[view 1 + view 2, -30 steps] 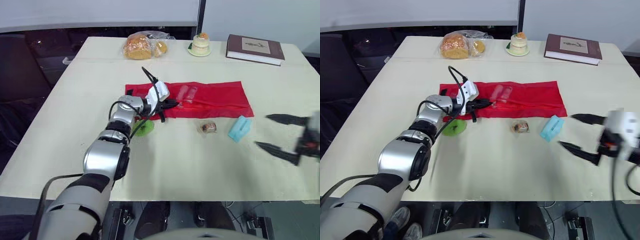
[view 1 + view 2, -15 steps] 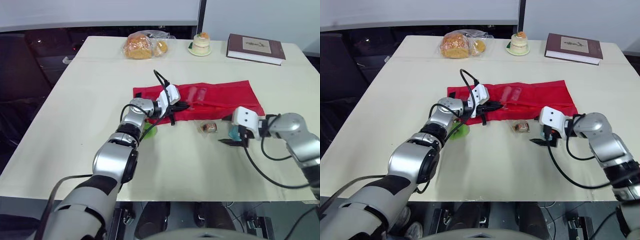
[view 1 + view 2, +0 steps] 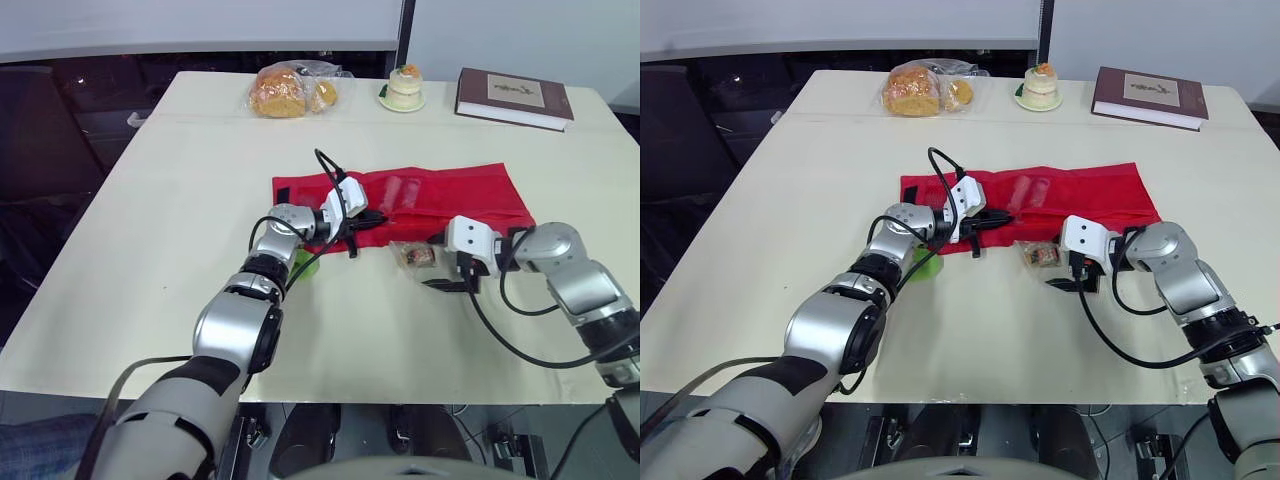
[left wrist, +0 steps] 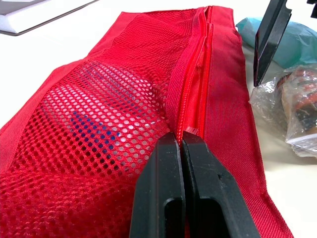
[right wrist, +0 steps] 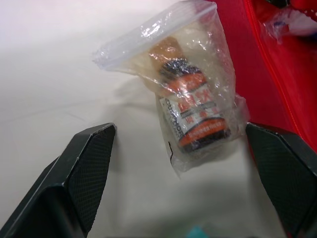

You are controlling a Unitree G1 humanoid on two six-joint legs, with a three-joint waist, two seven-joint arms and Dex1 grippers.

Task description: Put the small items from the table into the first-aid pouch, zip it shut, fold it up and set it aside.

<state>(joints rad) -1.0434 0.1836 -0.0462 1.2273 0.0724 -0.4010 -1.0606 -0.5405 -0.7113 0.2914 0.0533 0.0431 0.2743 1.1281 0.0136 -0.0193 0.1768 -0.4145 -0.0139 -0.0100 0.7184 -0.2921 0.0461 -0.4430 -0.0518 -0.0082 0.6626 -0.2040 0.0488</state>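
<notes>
Pinching the zipper (image 4: 195,94) of the red pouch (image 4: 99,109) with my left fingers (image 4: 163,163) pressed together, I hold my right fingers (image 5: 89,163) spread wide before the bagged bottle (image 5: 190,109), which lies on the bench (image 3: 150,200) just beside the pouch.

Pouch (image 4: 223,114) of red woven cloth and mesh; bag (image 5: 188,99) glossy crinkled plastic; table (image 5: 59,74) smooth, matt.

green item (image 3: 924,266) half hidden, teal packet (image 4: 302,49) cropped
</notes>
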